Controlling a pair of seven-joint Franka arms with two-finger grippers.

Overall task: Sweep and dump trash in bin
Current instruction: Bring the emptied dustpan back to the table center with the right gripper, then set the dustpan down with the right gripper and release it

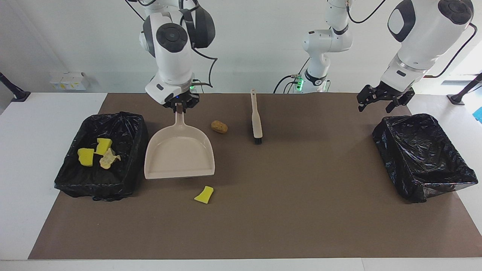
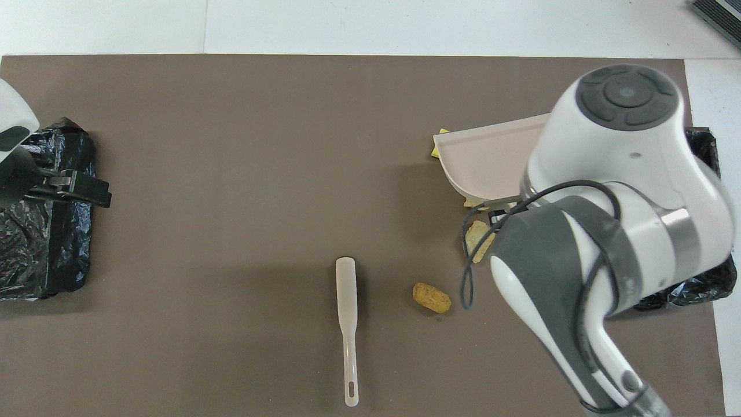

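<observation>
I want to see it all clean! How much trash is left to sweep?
Done: three scraps lie in the bin. In hand: the right gripper holds the empty dustpan; the left gripper waits open. Left: a yellow sponge chunk, a brown lump and two tan scraps.

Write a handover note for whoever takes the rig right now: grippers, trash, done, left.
Right gripper: shut on the dustpan handle; pan empty, beside the bin at the right arm's end.
Left gripper: open, empty, over the other bin; arm waiting.
Brush lies on the mat, unheld.
Done: two yellow sponge chunks and a tan scrap in the bin.
Left: brown lump near the brush, yellow chunk off the pan's lip, two tan scraps by the pan.
</observation>
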